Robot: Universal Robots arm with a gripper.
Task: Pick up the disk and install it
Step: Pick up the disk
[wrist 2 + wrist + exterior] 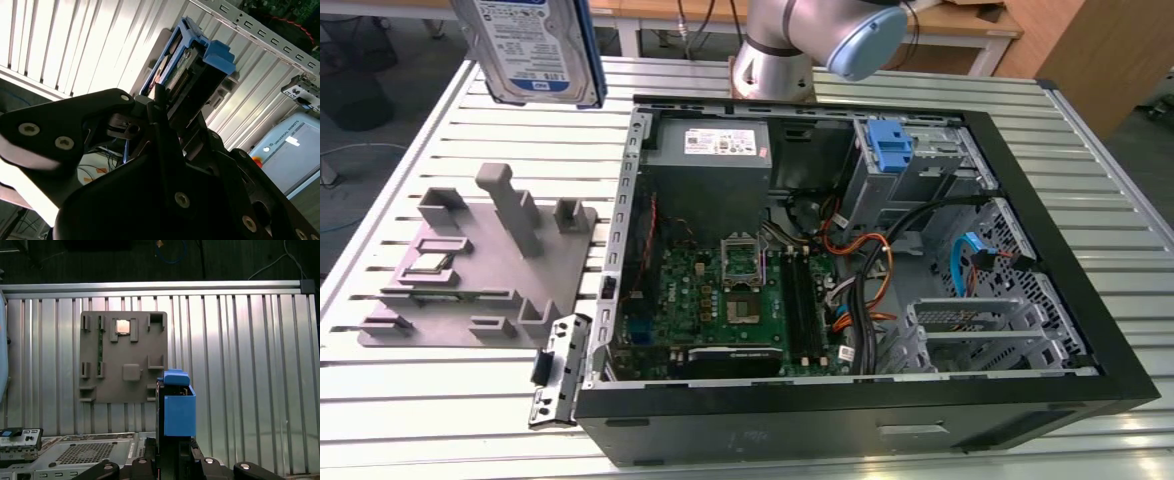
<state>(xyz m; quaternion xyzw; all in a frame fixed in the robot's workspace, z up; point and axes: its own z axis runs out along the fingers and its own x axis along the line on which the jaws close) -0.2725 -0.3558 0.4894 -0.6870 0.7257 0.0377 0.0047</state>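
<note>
The fingers (161,120) are clenched on the disk (187,65), which sticks out past their tips with one blue side rail along each long edge. In the first wrist view the disk (179,410) is seen edge-on, a blue rail facing the camera, and nothing touches it but the fingers.

In the exterior view the disk (534,50) hangs in the air over the slatted bench (414,420), its labelled face showing and its upper part cut off by the frame. It is outside the open computer case (854,430) and well apart from the case's side wall (634,200).

Below and beyond the fingertips lies a grey holder plate (123,357) with raised posts and slots, flat on the bench. Bare slats run on both sides of it out to the bench's rail edge (150,286), so there is free room around the held disk.

Inside the case, a grey power supply box (710,150) sits against the far wall, the motherboard (720,300) covers the floor, and orange and black cables (881,250) cross the middle. A metal drive cage with an upright blue latch (891,145) stands in the far corner, well away from the fingers. The arm's base (781,60) rises just behind the case's far rim.
</note>
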